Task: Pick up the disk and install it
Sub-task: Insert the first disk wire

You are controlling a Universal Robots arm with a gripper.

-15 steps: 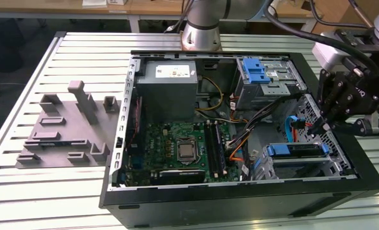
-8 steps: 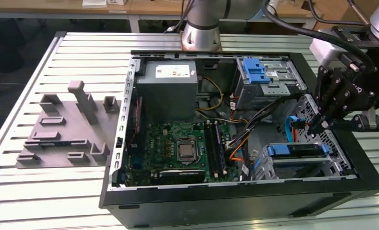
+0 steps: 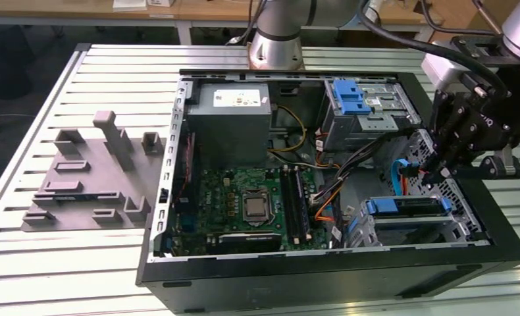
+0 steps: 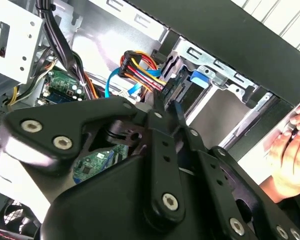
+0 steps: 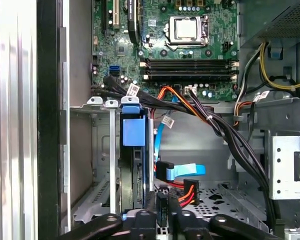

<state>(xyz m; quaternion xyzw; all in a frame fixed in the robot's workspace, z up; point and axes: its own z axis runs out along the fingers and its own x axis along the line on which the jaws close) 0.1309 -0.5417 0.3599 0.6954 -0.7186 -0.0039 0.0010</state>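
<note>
Black hand (image 3: 438, 172) nearly shut beside a cable connector (image 5: 161, 207) inside the open computer case (image 3: 330, 273), disk (image 3: 404, 207) seated in its bay just below the hand, person's fingers (image 4: 290, 150) on the case edge nearby

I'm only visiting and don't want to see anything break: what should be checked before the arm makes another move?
1. Disk in place: the disk stands inside the drive cage. Ok.
2. Disk fully seated: its lower end is hidden. Cannot tell.
3. Gripper position: the gripper hangs inside the case, beside that cage. Ok.
4. Cables clear: the blue cable and a wired connector lie right at the gripper. Not ok.
5. People clear: a hand rests just outside the case wall, near the arm. Not ok.
</note>
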